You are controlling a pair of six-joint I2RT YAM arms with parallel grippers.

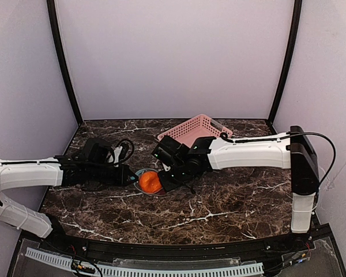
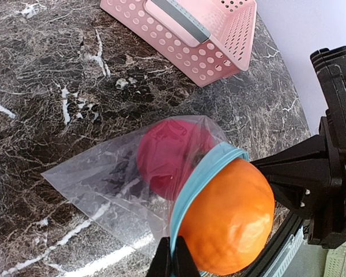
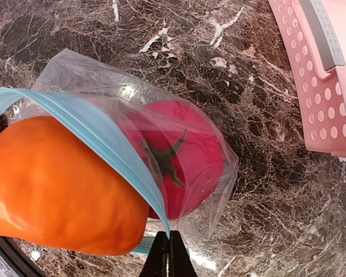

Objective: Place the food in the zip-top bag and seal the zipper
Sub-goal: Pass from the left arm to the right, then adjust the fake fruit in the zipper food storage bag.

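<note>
The zip-top bag (image 2: 98, 184) was near the middle of the surface (image 2: 46, 75), a little left of centre, held between the two arms. The red food (image 2: 161, 156) sat wholly inside it, pressed against the clear plastic (a dark green stalk showed on its face). The orange food (image 2: 228, 219) was lodged in the bag's mouth, most of it outside, with the teal zipper (image 2: 205, 170) looped around its inner end. The left fingers (image 2: 161, 266) were pinched tight on the zipper at one side of the opening. The right fingers (image 3: 158, 261) were pinched just as tight on it at the other side. A pink basket (image 2: 219, 40) stood by the far edge, well apart from the bag.
</note>
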